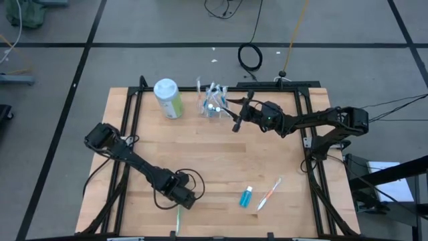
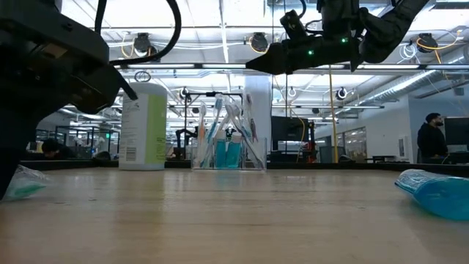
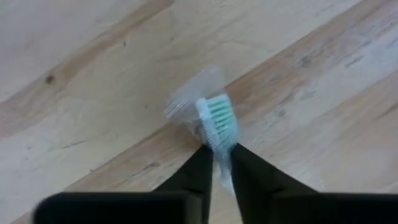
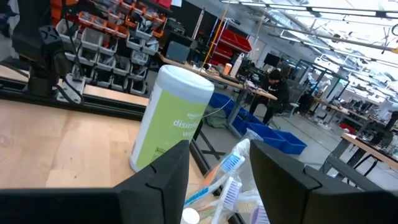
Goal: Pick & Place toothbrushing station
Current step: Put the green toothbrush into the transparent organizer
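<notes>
A clear plastic cup (image 1: 212,107) stands at the table's far middle. It holds several pastel toothbrushes (image 4: 225,171) and blue tubes (image 2: 227,154). My right gripper (image 1: 234,114) is open and empty, just right of the cup and above it (image 2: 256,64). My left gripper (image 1: 189,199), near the front edge, is shut on a green toothbrush (image 1: 178,217). The brush's head has green bristles and a clear cover (image 3: 214,118). A blue white-capped tube (image 1: 247,196) and a pink-and-white toothbrush (image 1: 269,194) lie flat on the table at the front right. My left gripper pinches the green toothbrush just below its head (image 3: 222,155) between its two fingers. The fingers slant down at it and lie across it. The covered head sticks out past the fingertips, low by the table top (image 2: 22,183). The handle runs toward the near edge.
A white-and-green wipes canister (image 1: 167,98) stands left of the cup. A black frame (image 1: 134,107) runs along the table's sides. Bare wood lies between the two grippers. People and shelves show in the room beyond.
</notes>
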Tool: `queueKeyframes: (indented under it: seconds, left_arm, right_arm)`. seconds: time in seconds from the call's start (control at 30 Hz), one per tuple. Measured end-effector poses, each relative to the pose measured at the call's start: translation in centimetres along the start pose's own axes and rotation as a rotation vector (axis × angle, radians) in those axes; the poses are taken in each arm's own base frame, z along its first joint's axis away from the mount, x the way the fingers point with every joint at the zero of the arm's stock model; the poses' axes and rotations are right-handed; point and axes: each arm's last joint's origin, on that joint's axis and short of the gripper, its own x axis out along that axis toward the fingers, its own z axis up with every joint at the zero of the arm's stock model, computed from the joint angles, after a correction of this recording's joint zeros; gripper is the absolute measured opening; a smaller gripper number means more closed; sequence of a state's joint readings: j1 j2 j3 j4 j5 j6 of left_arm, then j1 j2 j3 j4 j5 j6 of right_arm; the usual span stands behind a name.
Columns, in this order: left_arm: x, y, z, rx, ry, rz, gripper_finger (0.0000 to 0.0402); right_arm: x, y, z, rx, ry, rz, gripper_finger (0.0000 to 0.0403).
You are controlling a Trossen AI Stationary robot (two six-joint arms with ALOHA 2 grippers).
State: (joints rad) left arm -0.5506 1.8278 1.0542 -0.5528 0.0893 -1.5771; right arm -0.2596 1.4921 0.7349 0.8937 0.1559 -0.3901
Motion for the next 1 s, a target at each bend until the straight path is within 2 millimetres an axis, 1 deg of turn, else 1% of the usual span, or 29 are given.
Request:
queueKeyframes:
  seconds: [0.1,0.17,0.27,0.37,0.5,0.57,0.63,0.73,0.83,0.9,1.0]
  left_arm:
    - [-0.1,0.0,0.4,-0.007,0.000,-0.003,0.0019]
    - [-0.2,0.0,0.6,0.012,-0.001,-0.007,0.0009]
    - [-0.5,0.0,1.0,0.064,-0.019,-0.017,0.0020]
    - [-1.0,0.0,1.7,0.103,-0.089,-0.027,0.0033]
    - [-3.1,0.0,2.8,0.167,-0.215,-0.065,0.0022]
    - [-4.1,0.1,3.6,0.199,-0.303,-0.071,0.0010]
    - [-5.5,0.2,4.8,0.225,-0.427,-0.070,0.0006]
    - [-7.8,0.6,6.5,0.250,-0.634,-0.044,0.0017]
    - [-9.7,1.3,8.1,0.276,-0.819,0.034,0.0032]
    - [-11.2,1.8,9.2,0.247,-0.959,0.088,0.0032]
    - [-13.1,2.6,11.0,0.158,-1.174,0.186,0.0017]
  right_arm:
    - [0.0,0.0,0.1,0.001,-0.010,-0.004,0.0161]
    - [0.0,-0.1,0.1,0.002,-0.013,-0.006,0.0161]
    - [0.0,-0.1,0.1,0.002,-0.013,-0.006,0.0161]
    - [0.0,-0.1,0.1,0.002,-0.013,-0.005,0.0161]
    - [0.0,-0.1,0.2,0.003,-0.015,-0.006,0.0161]
    - [0.0,-0.1,0.2,0.003,-0.016,-0.006,0.0161]
    - [0.0,-0.1,0.2,0.003,-0.017,-0.007,0.0161]
    - [0.0,-0.1,0.2,0.004,-0.016,-0.007,0.0161]
    - [0.0,-0.1,0.1,0.004,-0.013,-0.006,0.0161]
    - [0.0,0.0,0.1,0.004,-0.012,-0.005,0.0161]
    - [0.0,-0.1,0.1,0.004,-0.013,-0.005,0.0161]
